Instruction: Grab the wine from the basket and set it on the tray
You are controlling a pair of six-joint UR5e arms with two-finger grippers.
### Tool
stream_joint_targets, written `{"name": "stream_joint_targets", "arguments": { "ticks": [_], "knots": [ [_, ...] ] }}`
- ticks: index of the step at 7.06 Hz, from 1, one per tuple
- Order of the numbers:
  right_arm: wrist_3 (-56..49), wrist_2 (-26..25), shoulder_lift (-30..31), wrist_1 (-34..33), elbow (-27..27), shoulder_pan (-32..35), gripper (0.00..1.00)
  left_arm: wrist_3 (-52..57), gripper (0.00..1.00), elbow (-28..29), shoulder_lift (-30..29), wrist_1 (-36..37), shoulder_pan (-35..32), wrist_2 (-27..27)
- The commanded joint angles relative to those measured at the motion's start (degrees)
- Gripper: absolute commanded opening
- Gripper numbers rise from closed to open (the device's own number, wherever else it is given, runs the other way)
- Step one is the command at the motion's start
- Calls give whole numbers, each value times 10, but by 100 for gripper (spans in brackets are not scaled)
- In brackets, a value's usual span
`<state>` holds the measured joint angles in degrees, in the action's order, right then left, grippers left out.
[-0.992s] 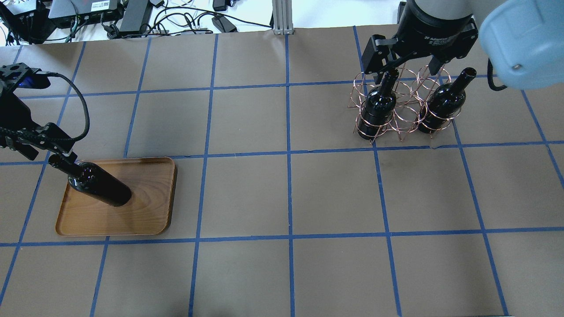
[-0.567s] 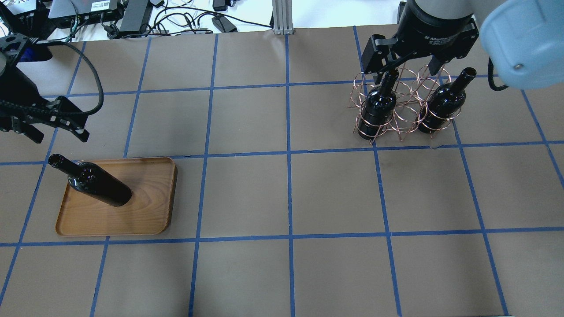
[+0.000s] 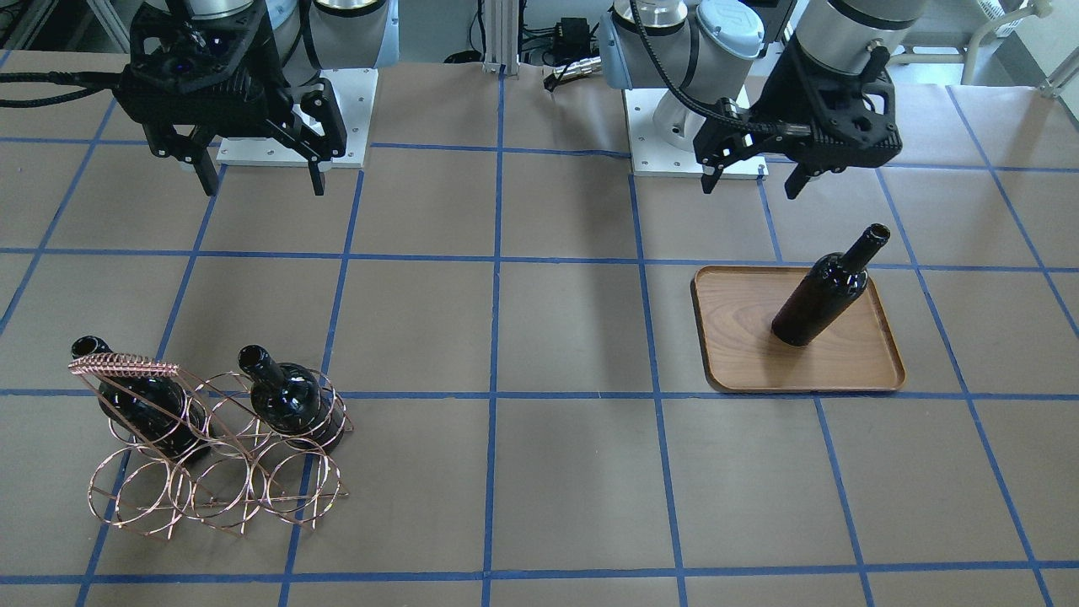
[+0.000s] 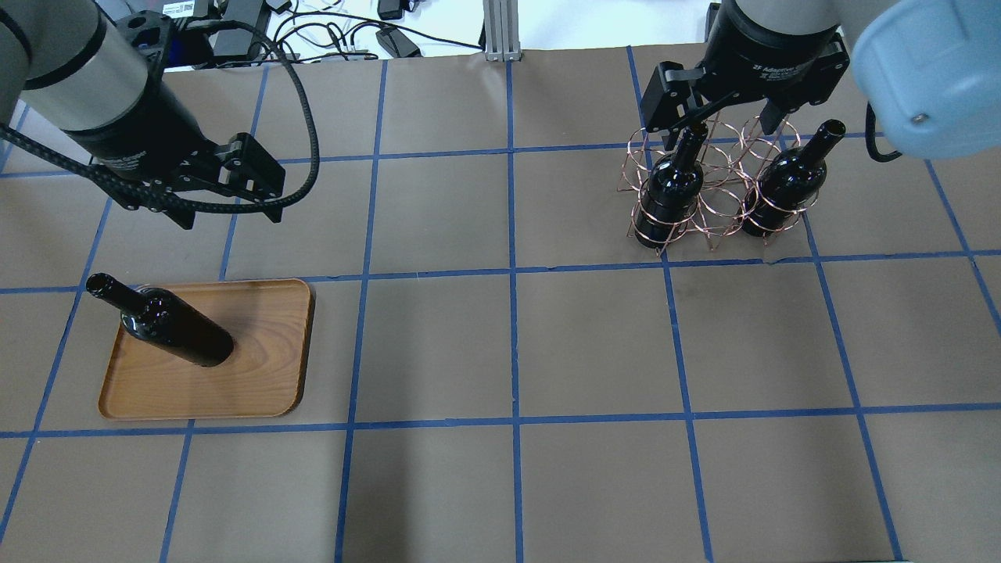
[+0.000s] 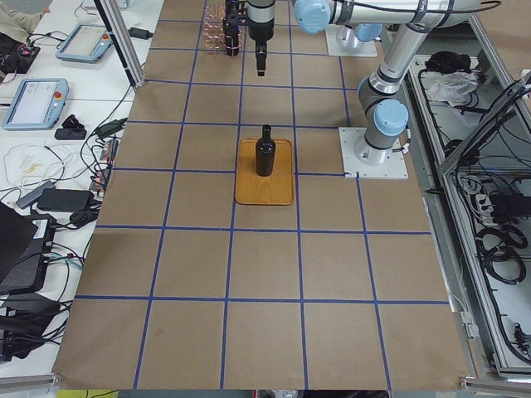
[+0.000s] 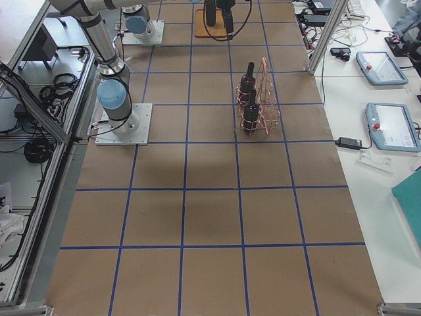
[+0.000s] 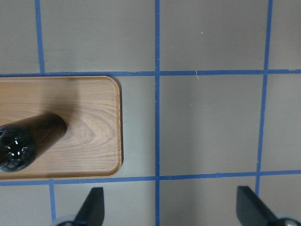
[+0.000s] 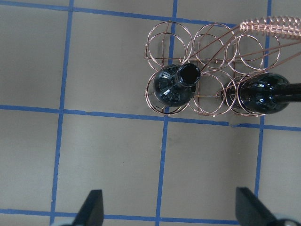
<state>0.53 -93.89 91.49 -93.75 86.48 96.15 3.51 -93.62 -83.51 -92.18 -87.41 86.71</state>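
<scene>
One black wine bottle (image 4: 176, 332) stands upright on the wooden tray (image 4: 258, 367) at the table's left. It also shows in the front view (image 3: 822, 291) and the left wrist view (image 7: 28, 141). My left gripper (image 4: 229, 213) is open and empty, raised beyond the tray and off to its right. The copper wire basket (image 4: 719, 195) at the far right holds two upright bottles (image 4: 669, 188) (image 4: 786, 184). My right gripper (image 4: 719, 129) hangs open and empty high above the basket (image 8: 211, 47), and touches neither bottle.
Brown paper with a blue tape grid covers the table. Cables and power bricks (image 4: 235, 31) lie past the far edge. An aluminium post (image 4: 496, 31) stands at the far middle. The basket's coiled handle bar (image 3: 126, 364) rises beside its bottles.
My left gripper has left the neck of the bottle on the tray, risen, and moved right and away from the tray. The bottle stays upright. The right arm has not moved.
</scene>
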Motion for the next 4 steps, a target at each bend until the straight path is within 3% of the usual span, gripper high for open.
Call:
{"name": "stream_joint_targets", "arguments": {
  "ticks": [1,4],
  "knots": [
    [1,7,0,5,-3,0,100,-28,100,8,8,2,-47,-3],
    [4,33,0,42,-9,-1,100,-29,100,8,6,-14,-49,17]
  ]
}}
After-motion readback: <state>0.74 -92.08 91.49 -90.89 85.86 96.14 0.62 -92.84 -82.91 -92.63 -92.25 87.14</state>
